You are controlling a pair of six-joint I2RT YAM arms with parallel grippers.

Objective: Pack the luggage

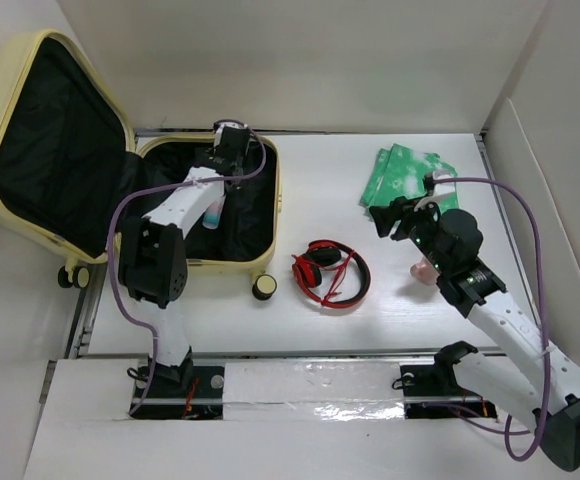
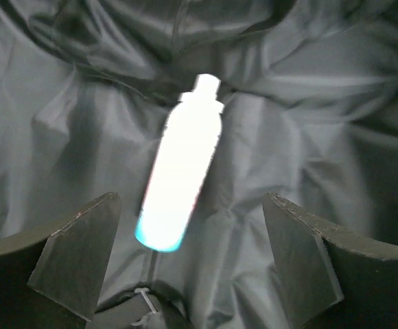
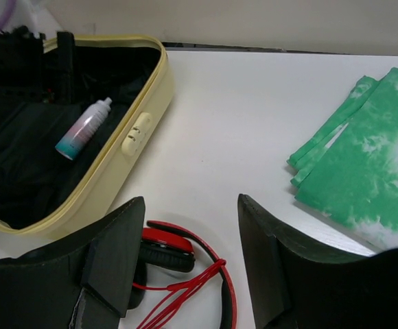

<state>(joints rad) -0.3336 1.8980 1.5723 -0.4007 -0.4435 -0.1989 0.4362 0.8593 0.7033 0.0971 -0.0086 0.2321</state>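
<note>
Left wrist view: my left gripper (image 2: pixel 192 209) has its fingers wide apart and empty over the bottle (image 2: pixel 183 164), which lies flat inside the open suitcase (image 1: pixel 273 205), where packing wants it. That arm stretches forward over the suitcase. My right gripper (image 3: pixel 192 202), likewise spread and empty, hovers right of the suitcase, near the headphones (image 3: pixel 185 274).

An overexposed bottle (image 2: pixel 182 164), its base seemingly teal, lies on black lining (image 2: pixel 62 137) between the left gripper's (image 2: pixel 191 205) spread fingers.
</note>
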